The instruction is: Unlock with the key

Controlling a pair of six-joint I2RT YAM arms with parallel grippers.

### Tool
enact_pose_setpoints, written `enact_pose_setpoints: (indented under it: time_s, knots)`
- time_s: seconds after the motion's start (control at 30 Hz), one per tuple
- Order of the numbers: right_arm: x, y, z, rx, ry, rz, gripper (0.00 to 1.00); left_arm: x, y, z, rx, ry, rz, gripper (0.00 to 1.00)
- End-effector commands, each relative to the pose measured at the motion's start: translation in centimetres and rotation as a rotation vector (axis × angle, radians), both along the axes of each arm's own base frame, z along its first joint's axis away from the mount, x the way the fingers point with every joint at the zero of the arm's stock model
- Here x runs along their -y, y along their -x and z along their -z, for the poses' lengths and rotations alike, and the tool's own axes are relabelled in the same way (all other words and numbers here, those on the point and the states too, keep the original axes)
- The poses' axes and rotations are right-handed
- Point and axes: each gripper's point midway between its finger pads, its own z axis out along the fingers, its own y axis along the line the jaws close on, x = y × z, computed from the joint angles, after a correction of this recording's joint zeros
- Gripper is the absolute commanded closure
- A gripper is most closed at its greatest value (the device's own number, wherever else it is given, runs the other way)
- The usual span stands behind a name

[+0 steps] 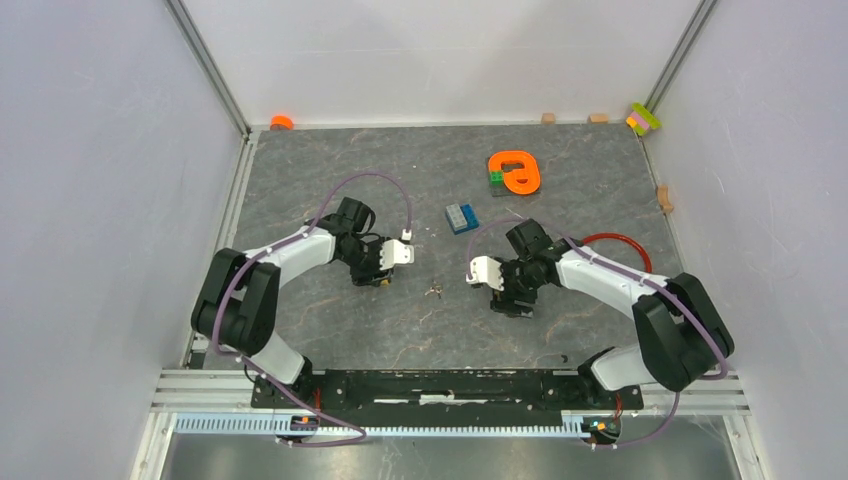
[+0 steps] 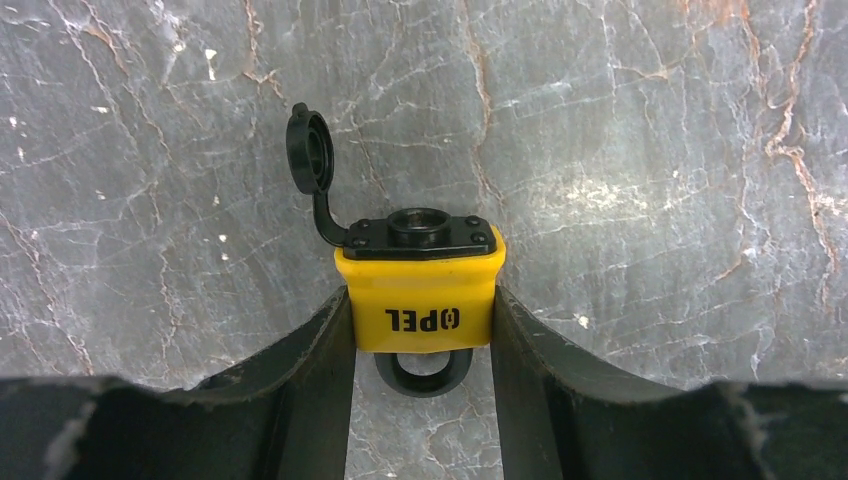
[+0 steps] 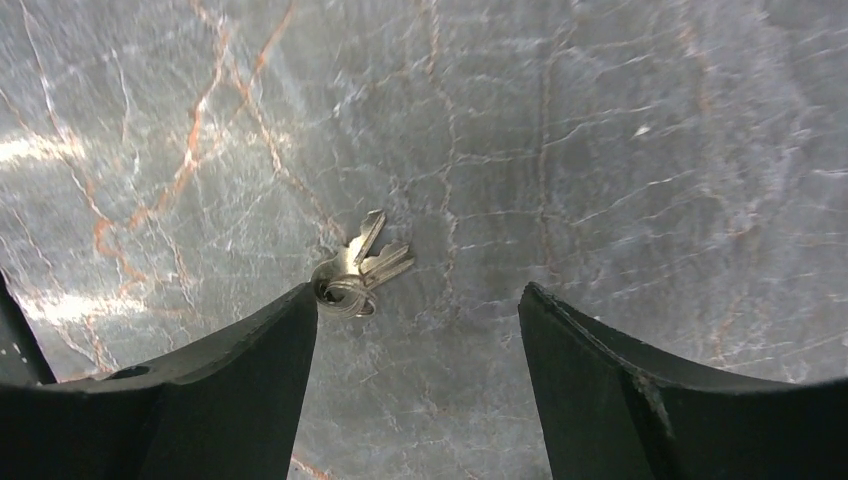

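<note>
A small yellow padlock [image 2: 420, 290] with a black top plate is clamped between my left gripper's [image 2: 422, 312] two fingers. Its keyhole [image 2: 418, 222] faces away from the wrist, its black dust cap [image 2: 310, 150] hangs flipped open to the left, and its shackle [image 2: 423, 372] points back between the fingers. In the top view this gripper [image 1: 378, 272] sits left of centre. The key [image 3: 358, 268], a little silver bunch on a ring, lies on the table [image 3: 620, 180] just past the left fingertip of my open right gripper [image 3: 417, 295]. From above, the key [image 1: 433, 290] lies between the two grippers, with the right one [image 1: 510, 298] to its right.
A blue brick [image 1: 461, 217] lies behind the grippers. An orange piece [image 1: 515, 172] with a green brick sits further back. A red cable [image 1: 615, 243] loops by the right arm. Small blocks [image 1: 598, 118] and an orange cap [image 1: 282, 122] line the back wall.
</note>
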Motion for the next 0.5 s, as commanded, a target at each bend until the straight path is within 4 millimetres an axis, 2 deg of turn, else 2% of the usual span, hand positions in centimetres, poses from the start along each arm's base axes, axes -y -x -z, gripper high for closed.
enact_pose_setpoints:
  time_s: [0.0, 0.3, 0.43, 0.47]
  knots:
    - [1.2, 1.0, 1.3, -0.018, 0.067, -0.108, 0.23, 0.7, -2.2, -0.8, 0.079, 0.003, 0.019, 0.64]
    - [0.2, 1.9, 2.0, -0.054, 0.004, -0.105, 0.38, 0.6, -3.3, -1.4, 0.113, -0.002, -0.054, 0.51]
    - [0.0, 2.1, 2.1, -0.066, -0.008, -0.102, 0.58, 0.2, -4.0, -2.1, 0.142, -0.009, -0.106, 0.4]
    - [0.0, 2.1, 2.0, -0.065, -0.006, -0.105, 0.62, 0.1, -4.1, -2.3, 0.147, -0.011, -0.122, 0.34]
